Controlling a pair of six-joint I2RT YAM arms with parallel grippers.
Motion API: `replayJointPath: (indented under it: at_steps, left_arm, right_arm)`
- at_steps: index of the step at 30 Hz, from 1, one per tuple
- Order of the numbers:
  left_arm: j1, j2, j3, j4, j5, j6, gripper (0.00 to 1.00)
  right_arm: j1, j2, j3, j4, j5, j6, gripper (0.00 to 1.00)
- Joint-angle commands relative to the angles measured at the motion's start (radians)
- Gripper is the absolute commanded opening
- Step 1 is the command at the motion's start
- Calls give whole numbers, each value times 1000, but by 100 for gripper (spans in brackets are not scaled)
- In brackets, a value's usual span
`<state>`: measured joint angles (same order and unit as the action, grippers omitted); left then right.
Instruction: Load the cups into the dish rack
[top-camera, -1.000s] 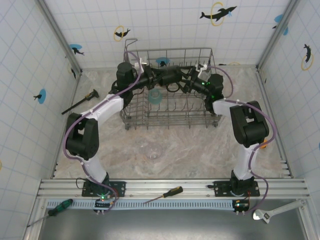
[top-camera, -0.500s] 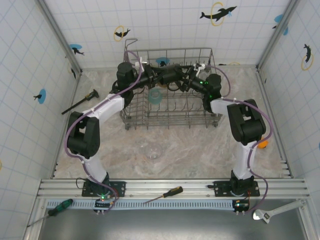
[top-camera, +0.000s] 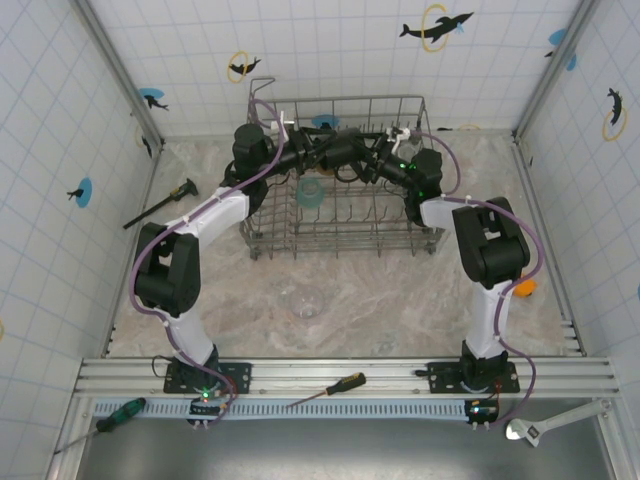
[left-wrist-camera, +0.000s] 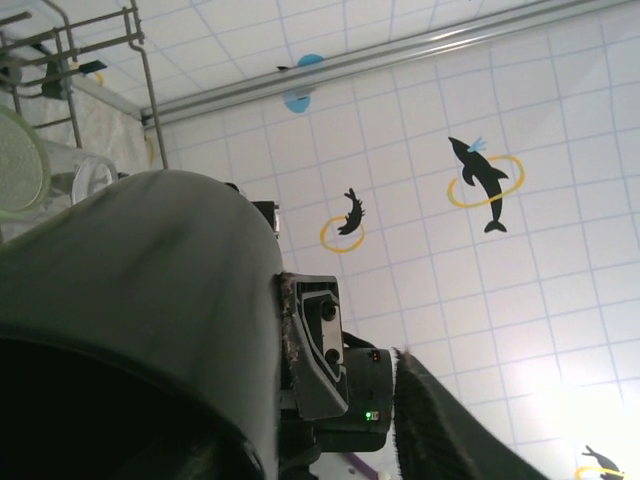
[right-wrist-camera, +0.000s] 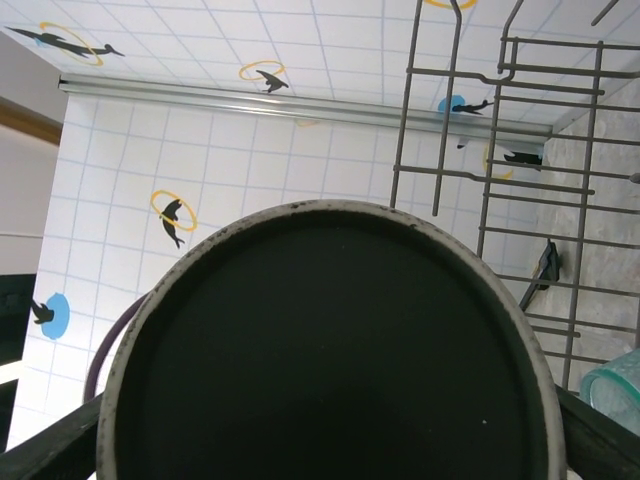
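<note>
1. The dark mug (top-camera: 346, 158) is at the back part of the rack (top-camera: 350, 235), in the upper middle of the top view. It sits between the two grippers.
2. The right gripper (right-wrist-camera: 320, 440) has hold of the mug. Its fingers (right-wrist-camera: 600, 445) are spread wide and press on both sides of it.
3. The left gripper (top-camera: 328, 153) is partly open. One finger (left-wrist-camera: 440, 430) stands off the mug with a gap. The other one is hidden behind the mug.
4. A green cup (top-camera: 311, 192) stands in the rack, just below the mug in the top view.
5. A clear cup (top-camera: 303, 303) sits on the table (top-camera: 420, 290), in the middle of the top view, well apart from the rack.
</note>
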<state>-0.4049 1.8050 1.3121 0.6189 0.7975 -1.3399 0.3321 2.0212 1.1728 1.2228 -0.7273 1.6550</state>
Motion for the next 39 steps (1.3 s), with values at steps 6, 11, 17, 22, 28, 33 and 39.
replayJointPath:
  at_steps: [6,11,17,22,28,33,39]
  left_arm:
    - [-3,-57,16,-18,-28,63,74]
    - [2,-80,-19,-15,-37,60,90]
    - [9,-121,-55,-60,-62,99,97]
    - [27,-176,-82,-147,-94,167,97]
    - [57,-249,-115,-227,-146,226,97]
    - [92,-313,-121,-328,-184,284,98]
    - [164,-388,-142,-500,-276,369,98]
  right_arm:
    - [-25,-78,-4,22,32,-82,46]
    - [-42,-120,-21,-32,49,-115,46]
    - [-52,-159,-5,-132,45,-223,46]
    - [-55,-217,11,-335,52,-390,45]
    - [-56,-276,35,-562,92,-577,45]
    - [-53,-321,65,-752,157,-737,45]
    - [-40,-351,110,-961,251,-899,45]
